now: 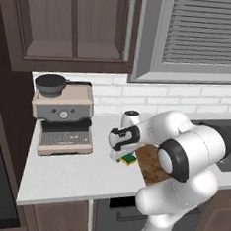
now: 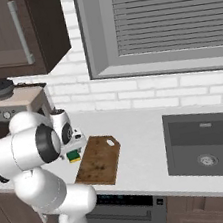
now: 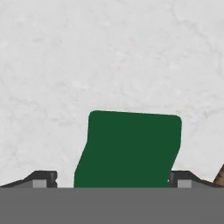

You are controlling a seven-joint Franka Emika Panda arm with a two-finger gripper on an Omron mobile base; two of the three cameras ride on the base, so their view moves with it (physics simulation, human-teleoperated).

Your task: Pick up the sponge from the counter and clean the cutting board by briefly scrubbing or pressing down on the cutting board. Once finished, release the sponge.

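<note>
Your sponge (image 3: 127, 148) sits green side up on the counter (image 1: 62, 175), just beside the cutting board (image 2: 98, 161), at its left edge. Treat it as light and soft; it will likely squash under pressure, so pinch the yellow flanks low down. Its short side seems to run across the gap between the fingers. The claw (image 3: 111, 181) hangs spread wide, straddling the sponge, gripping nothing.
</note>
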